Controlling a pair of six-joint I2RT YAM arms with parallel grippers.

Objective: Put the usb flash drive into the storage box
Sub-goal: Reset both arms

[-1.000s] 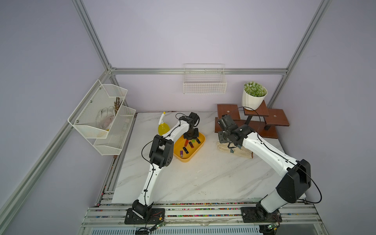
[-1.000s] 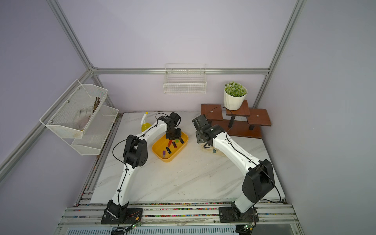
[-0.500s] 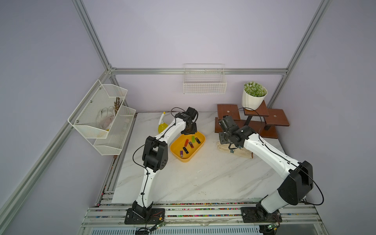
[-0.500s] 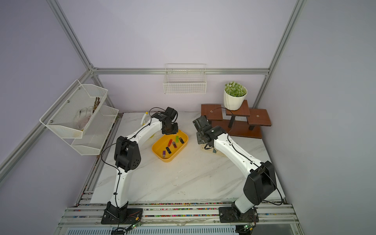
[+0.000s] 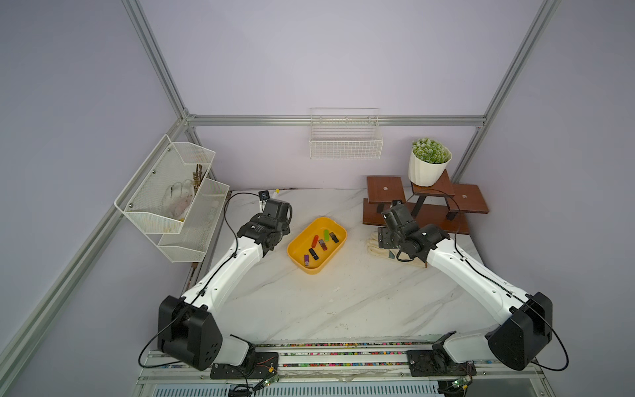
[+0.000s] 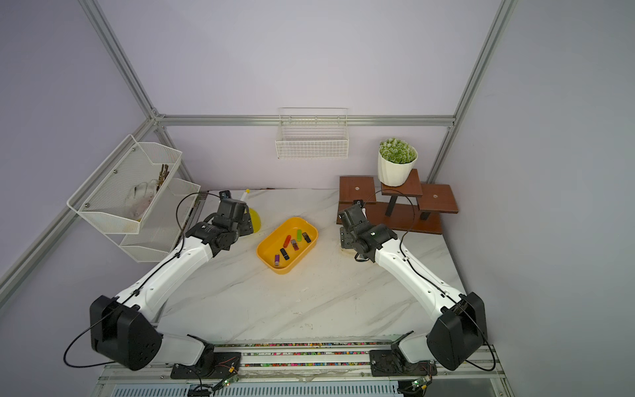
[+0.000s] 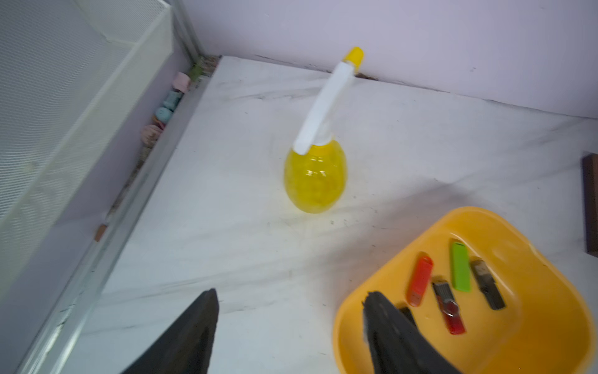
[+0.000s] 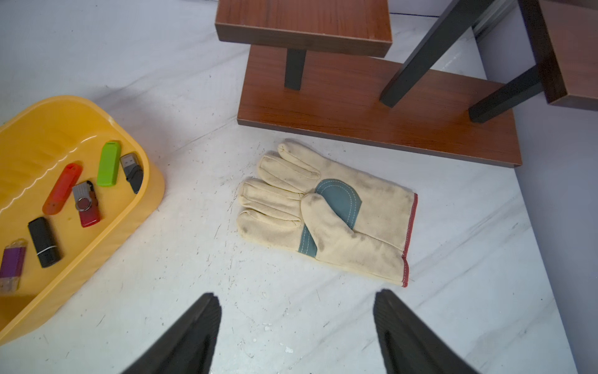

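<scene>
The storage box (image 5: 298, 241) (image 6: 266, 244) is a shallow yellow tub in the middle of the marble table. Several usb flash drives lie inside it: green (image 8: 109, 163), orange (image 8: 61, 189), red with a silver swivel (image 8: 85, 204), black (image 8: 44, 237), purple (image 8: 12, 264) and grey-black (image 8: 132, 171). My left gripper (image 7: 289, 294) hangs open and empty over bare table just left of the box (image 7: 543, 311). One of its fingers (image 7: 388, 330) covers part of a black drive. My right gripper (image 8: 296, 296) stands open and empty over the table right of the box (image 8: 35, 129), near the glove's fingers.
A yellow spray bottle (image 7: 315, 178) (image 6: 255, 220) stands behind my left gripper. A cream work glove (image 8: 330, 207) lies flat in front of the wooden stand (image 5: 385, 187), which carries a potted plant (image 5: 427, 165). A white mesh rack (image 5: 171, 196) and a wire basket (image 5: 345, 137) hang on the walls.
My left gripper has left the box and swung back and to the left, toward the spray bottle. Both grippers have opened wide. The right arm has hardly shifted.
</scene>
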